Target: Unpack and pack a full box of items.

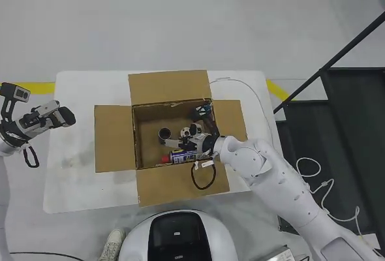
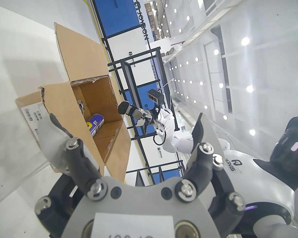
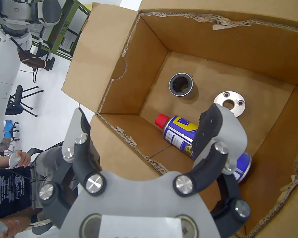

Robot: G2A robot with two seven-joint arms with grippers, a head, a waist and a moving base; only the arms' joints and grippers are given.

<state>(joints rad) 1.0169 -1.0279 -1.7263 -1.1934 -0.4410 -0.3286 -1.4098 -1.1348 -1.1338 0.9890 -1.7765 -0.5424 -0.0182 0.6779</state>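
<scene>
An open cardboard box (image 1: pixel 169 86) stands mid-table with its flaps spread flat. On its floor lie a blue and yellow spray can (image 3: pixel 180 131) with a red cap, an upright metal sleeve (image 3: pixel 181 84) and a round metal flange (image 3: pixel 229 103). My right gripper (image 3: pixel 144 127) hangs open just above the box's near side, over the spray can (image 1: pixel 183 156), with nothing between its fingers. My left gripper (image 2: pixel 125 130) is open and empty, held in the air off the table's left edge (image 1: pixel 65 117), facing the box (image 2: pixel 64 100) and the can (image 2: pixel 95 123) inside.
The white table (image 1: pixel 81 169) has bare room left of the box. A thin white cable (image 1: pixel 245 83) runs along its far right. A black metal rack (image 1: pixel 349 98) stands to the right of the table. My right wrist's camera is over the box's far right corner.
</scene>
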